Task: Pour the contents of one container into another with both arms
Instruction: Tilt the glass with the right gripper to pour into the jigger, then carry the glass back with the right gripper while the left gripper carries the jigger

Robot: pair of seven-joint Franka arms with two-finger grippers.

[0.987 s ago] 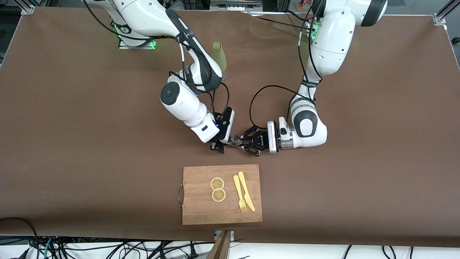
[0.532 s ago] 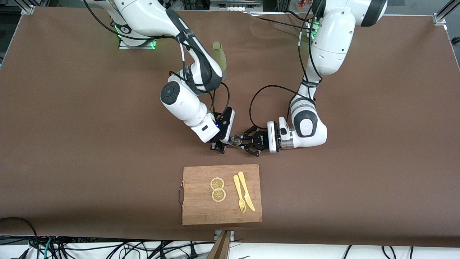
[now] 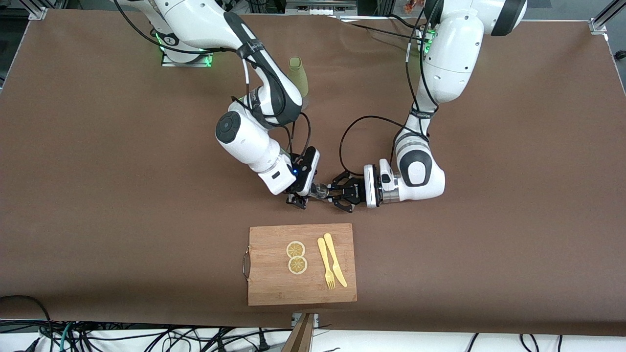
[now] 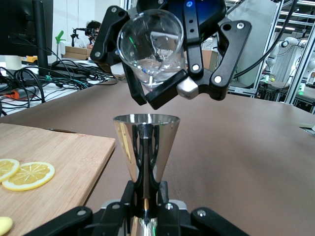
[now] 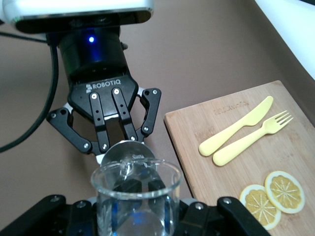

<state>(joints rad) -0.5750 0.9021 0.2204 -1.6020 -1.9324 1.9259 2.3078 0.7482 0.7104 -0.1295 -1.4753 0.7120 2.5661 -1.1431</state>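
Overhead, right pincer [image 4: 165, 73] tips clear glass beaker [image 4: 151, 46] above shiny steel cone [image 4: 146, 142].

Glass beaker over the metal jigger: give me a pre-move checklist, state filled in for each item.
1. Right gripper shut on the glass beaker: ok.
2. Left gripper shut on the metal jigger, jigger upright: ok.
3. Beaker mouth tipped above the jigger's open cup: ok.
4. Liquid left in the beaker: cannot tell.
5. Fill level in the jigger: cannot tell.
6. Wooden cutting board with lemon slices, fork and knife lies apart from both grippers, nearer the front camera: ok.
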